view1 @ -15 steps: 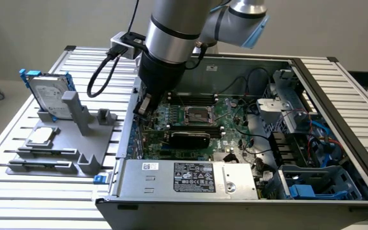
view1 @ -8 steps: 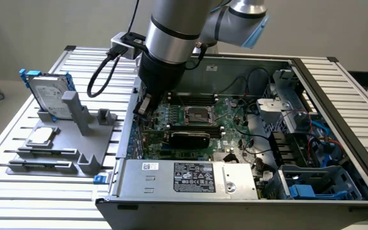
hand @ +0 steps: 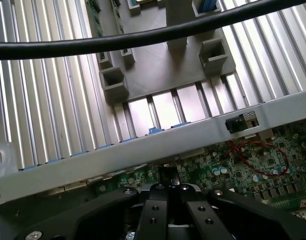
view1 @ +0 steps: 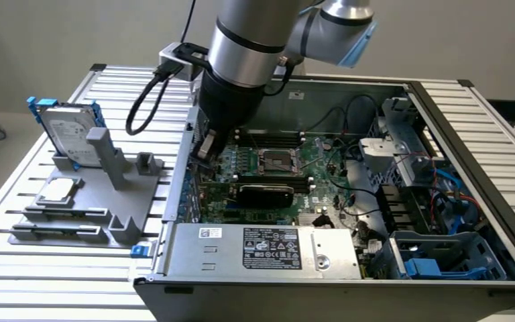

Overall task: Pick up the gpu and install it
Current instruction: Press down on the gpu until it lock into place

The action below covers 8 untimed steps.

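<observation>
A: Mid-frame in the exterior view, the gpu (view1: 265, 194) sits on the motherboard (view1: 324, 168), below-right of the closed gripper (view1: 206, 155).

B: Held?

A: No; fingertips shut on nothing beside the case wall (view1: 179, 181).

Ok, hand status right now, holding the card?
Hand: closed, low inside the open computer case over the green motherboard; it holds nothing.

I see my closed gripper (hand: 168, 192) over the green circuit board (hand: 253, 165), beside the case wall (hand: 143, 150).
</observation>
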Available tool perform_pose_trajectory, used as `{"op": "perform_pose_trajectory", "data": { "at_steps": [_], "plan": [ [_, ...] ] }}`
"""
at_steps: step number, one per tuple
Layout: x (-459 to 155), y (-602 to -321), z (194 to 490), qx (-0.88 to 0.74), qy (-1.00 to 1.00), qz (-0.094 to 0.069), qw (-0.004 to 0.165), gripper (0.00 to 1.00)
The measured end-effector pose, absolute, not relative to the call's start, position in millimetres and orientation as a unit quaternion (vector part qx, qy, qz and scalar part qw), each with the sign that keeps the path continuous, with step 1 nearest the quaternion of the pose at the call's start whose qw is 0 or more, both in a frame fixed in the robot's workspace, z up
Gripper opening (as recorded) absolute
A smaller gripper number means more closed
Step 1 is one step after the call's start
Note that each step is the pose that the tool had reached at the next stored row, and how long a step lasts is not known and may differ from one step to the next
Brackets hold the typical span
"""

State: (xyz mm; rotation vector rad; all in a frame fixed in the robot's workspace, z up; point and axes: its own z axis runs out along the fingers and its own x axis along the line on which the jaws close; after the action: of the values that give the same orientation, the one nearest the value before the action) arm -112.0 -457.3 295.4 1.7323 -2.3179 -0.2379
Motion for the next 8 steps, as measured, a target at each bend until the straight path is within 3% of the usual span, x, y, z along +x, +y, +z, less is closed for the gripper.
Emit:
{"op": "perform_pose_trajectory", "data": {
  "at_steps": [8],
  "plan": [
    [-107.1, -457.2, 295.6, 0.604, -0.788, -0.067, 0.103, 0.11]
  ]
}}
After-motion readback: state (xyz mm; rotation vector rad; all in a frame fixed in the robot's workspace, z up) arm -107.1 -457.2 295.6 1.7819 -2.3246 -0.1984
